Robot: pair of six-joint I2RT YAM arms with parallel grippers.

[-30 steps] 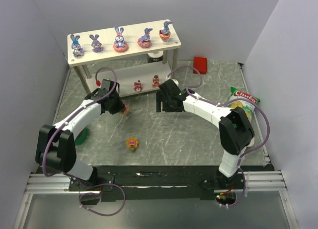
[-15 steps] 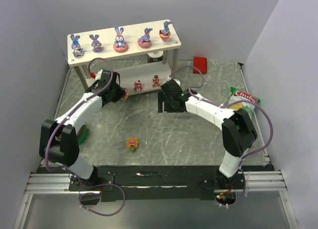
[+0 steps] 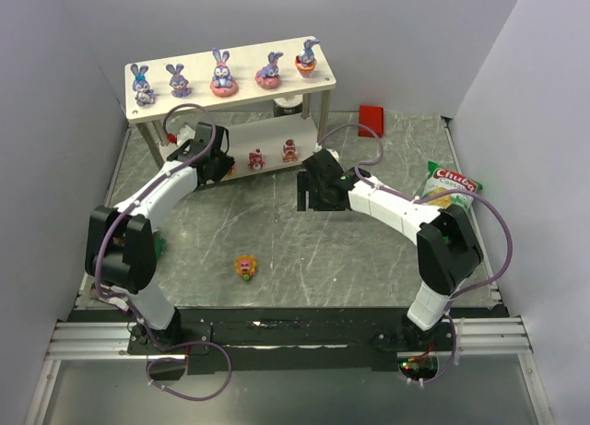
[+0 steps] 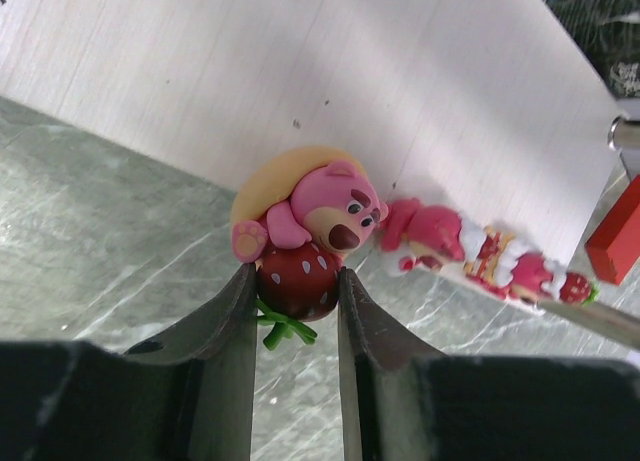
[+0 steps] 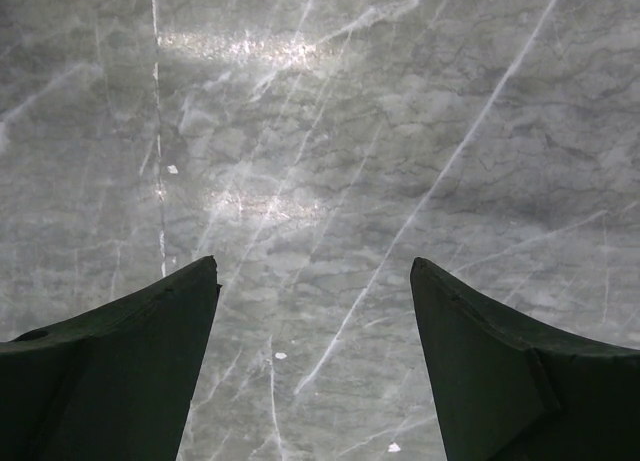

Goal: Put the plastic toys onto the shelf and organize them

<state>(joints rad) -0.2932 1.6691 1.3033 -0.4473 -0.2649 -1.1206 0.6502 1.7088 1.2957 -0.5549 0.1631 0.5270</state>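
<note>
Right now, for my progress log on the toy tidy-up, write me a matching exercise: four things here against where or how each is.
Things:
1. left pincer
2. right pincer
3. five purple-blue plastic bunnies
4. small orange-yellow plastic toy

States:
A. on the grey marbled table, away from the shelf
B. lined along the whitish wooden shelf's top board
C. open above bare table
D. shut on a pink plastic bear with strawberry

Pairs: 1-D, 2-C, 3-B, 4-A

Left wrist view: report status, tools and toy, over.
Left tool shut on pink bear toy, at front edge of shelf board. Right tool open, empty, over table. Another sweet toy close beside the bear.
</note>
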